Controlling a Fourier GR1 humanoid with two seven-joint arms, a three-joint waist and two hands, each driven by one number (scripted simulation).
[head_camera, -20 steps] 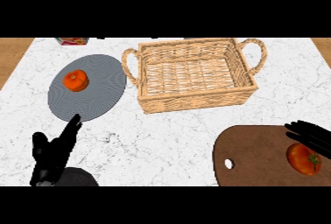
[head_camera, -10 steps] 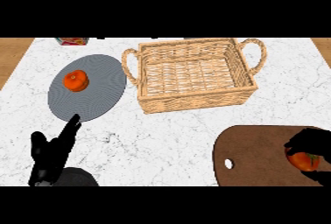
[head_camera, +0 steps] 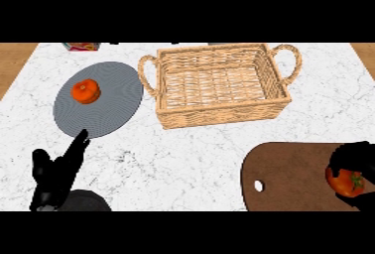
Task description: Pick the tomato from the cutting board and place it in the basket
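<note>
Right robot hand is curled around the tomato on the cutting board; the basket lies up-left. Left robot hand rests open.

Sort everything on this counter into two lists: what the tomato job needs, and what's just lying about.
Job:
tomato
cutting board
basket
right hand, curled round the tomato

Lying about:
grey plate
orange fruit on that plate
box at the far edge
left hand, resting open

Kitchen: marble counter, cutting board, basket.
</note>
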